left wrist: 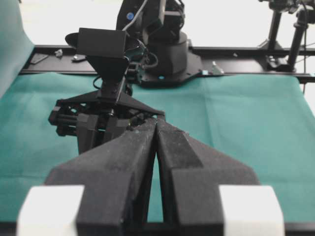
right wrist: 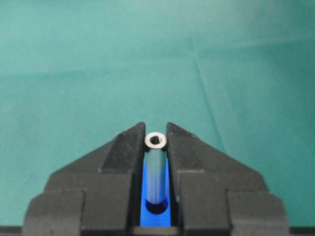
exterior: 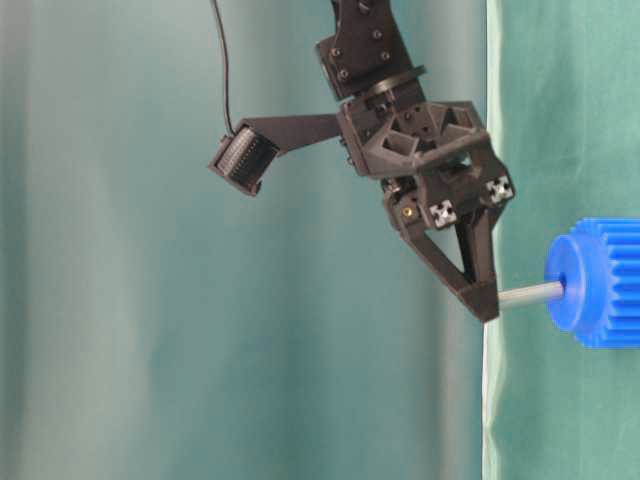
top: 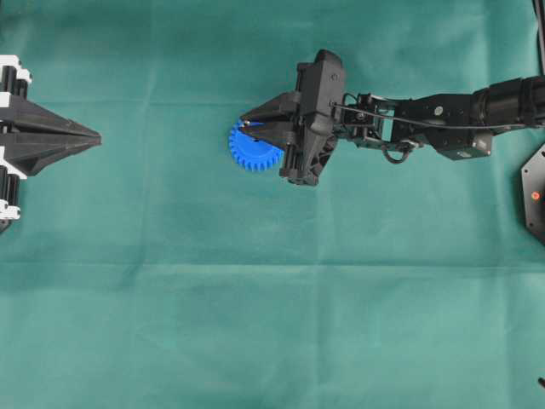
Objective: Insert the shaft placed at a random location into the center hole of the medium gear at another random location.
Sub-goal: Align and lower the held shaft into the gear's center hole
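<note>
The medium gear, bright blue and toothed, lies flat on the green cloth near the table's middle. My right gripper hangs over it, shut on the shaft, a short silvery pin held upright between the two black fingers. The pin's lower end sits in the center hole of the gear's blue face. From table level the shaft runs from the gripper into the hub of the gear. My left gripper rests shut at the far left, well away; its tips meet with nothing between them.
The right arm stretches in from the right edge. A black base plate with a red light sits at the right border. Green cloth covers the table. The right arm's base and a rail stand at the far side.
</note>
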